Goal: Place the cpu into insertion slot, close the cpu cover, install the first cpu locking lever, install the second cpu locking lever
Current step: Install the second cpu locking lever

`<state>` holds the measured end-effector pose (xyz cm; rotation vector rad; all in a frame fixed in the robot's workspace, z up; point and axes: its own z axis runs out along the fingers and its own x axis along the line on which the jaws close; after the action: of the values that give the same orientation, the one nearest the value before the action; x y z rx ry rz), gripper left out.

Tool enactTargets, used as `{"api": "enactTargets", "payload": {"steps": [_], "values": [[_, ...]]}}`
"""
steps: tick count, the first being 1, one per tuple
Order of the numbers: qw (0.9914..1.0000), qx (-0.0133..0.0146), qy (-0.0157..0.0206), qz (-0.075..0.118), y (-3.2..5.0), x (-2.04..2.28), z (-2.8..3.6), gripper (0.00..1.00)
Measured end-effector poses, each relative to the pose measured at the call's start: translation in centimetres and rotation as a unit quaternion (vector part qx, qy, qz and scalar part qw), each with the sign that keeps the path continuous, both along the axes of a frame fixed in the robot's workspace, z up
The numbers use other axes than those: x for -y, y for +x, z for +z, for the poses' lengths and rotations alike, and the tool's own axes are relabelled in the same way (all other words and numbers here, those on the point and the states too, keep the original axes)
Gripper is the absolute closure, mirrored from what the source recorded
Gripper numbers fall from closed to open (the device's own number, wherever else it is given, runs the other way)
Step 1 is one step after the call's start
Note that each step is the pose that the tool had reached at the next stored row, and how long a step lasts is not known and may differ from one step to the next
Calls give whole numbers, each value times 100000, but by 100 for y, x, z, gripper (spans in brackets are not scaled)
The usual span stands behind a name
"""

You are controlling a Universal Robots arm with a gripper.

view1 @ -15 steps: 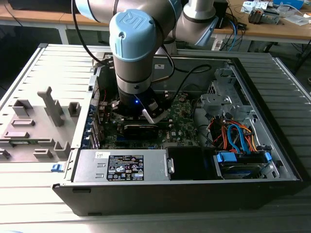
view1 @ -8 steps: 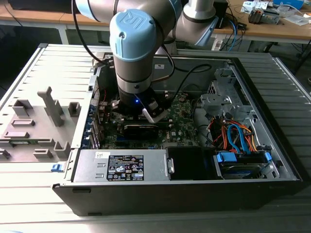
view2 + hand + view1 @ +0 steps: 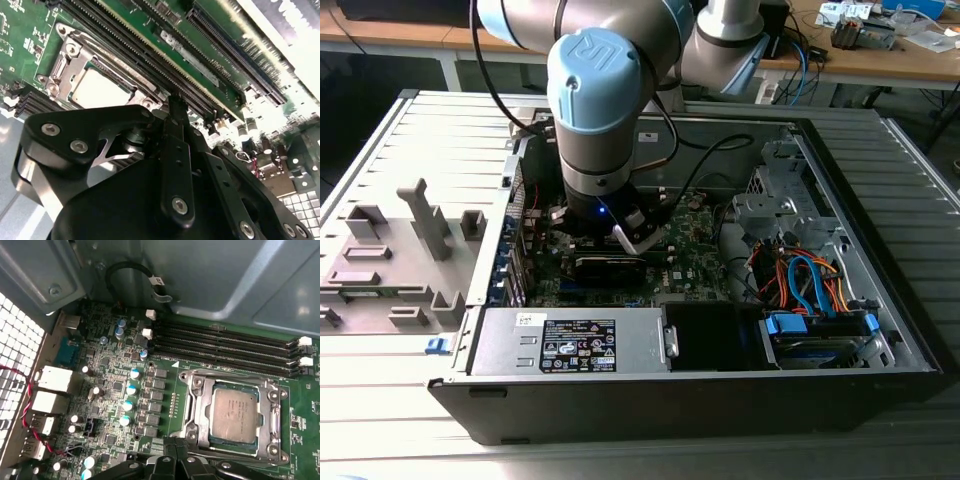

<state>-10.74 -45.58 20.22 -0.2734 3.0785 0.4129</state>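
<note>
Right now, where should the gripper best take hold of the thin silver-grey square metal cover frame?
Probably the cover frame by its outer strip, pinched from above on the side nearest the gripper: it lies flat around the silver-grey square chip, so only thin edges offer a hold.

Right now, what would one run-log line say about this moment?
cpu: seated in insertion slot | cpu cover: closed over it | gripper: shut, empty, beside cover

In the exterior view the arm (image 3: 595, 110) hides the insertion slot, and the tool's fingers cannot be told.
</note>
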Motion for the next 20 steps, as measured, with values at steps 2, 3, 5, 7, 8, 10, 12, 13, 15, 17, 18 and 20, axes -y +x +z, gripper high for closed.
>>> {"api": "enactTargets", "payload": {"steps": [2, 3, 5, 7, 8, 10, 12, 13, 15, 17, 18, 20], "values": [[100000, 6, 7, 86, 0, -50, -8, 89], [100000, 5, 2, 89, 0, -50, -17, 89], [100000, 8, 21, 79, 0, -41, -29, 89], [100000, 2, 12, 84, 1, -22, -33, 89], [100000, 3, 8, 78, 0, -20, -32, 89], [100000, -103, -125, 93, 13, -17, -35, 89], [99998, -434, -391, 86, 36, -17, -31, 89], [99997, -455, -566, 83, 38, -18, 63, 89], [99994, -527, -919, 82, 76, -40, 78, 89], [99987, -719, -1466, 82, 133, -95, 80, 89], [99983, -774, -1647, 77, 147, -118, 80, 89], [99976, -873, -2032, 71, 171, -175, 80, 89]]}}
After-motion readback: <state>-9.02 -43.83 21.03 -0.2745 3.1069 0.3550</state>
